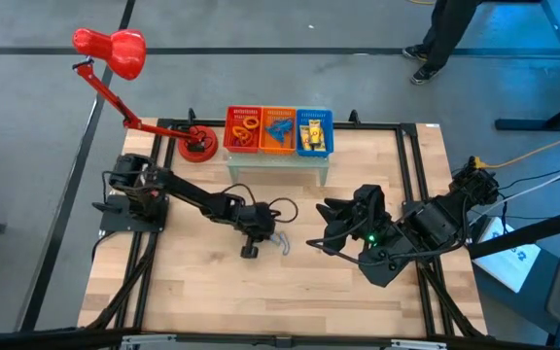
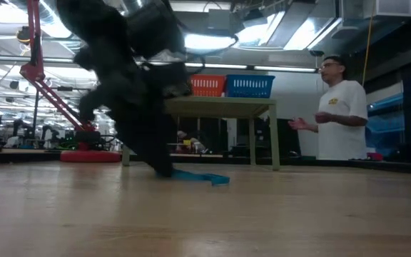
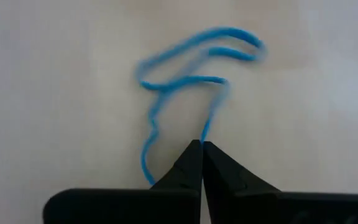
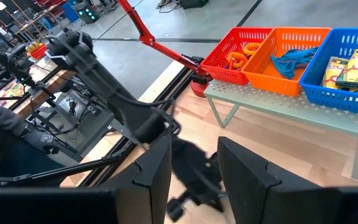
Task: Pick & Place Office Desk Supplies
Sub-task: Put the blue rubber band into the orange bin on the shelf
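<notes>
Dark fingers of the left gripper [image 3: 201, 163] meet tip to tip over pale wood, pinching 1 strand of a blue wiry loop [image 3: 191, 68] whose long axis runs straight ahead of the jaws, its free coils lying on the wooden table [image 1: 202, 292]. From above, that gripper [image 1: 253, 240] sits down at the board's centre, the loop [image 1: 280, 239] trailing toward the right arm. At far left a red desk lamp [image 1: 113, 51] leans off its round base [image 1: 197, 148]. Behind the grip, on a low pale-green stand [image 1: 278, 163], sit 3 mesh baskets: red [image 1: 243, 131] with orange bands, orange [image 1: 279, 131] already holding blue wiry loops, blue [image 1: 314, 132] with yellow packets. Any lift toward the orange basket looks clear of the lamp but must rise over the stand's front edge. Farther right, the right gripper [image 4: 194, 171] waits high above the table, jaws part open and empty. A person [image 2: 337, 107] stands beyond the table.
</notes>
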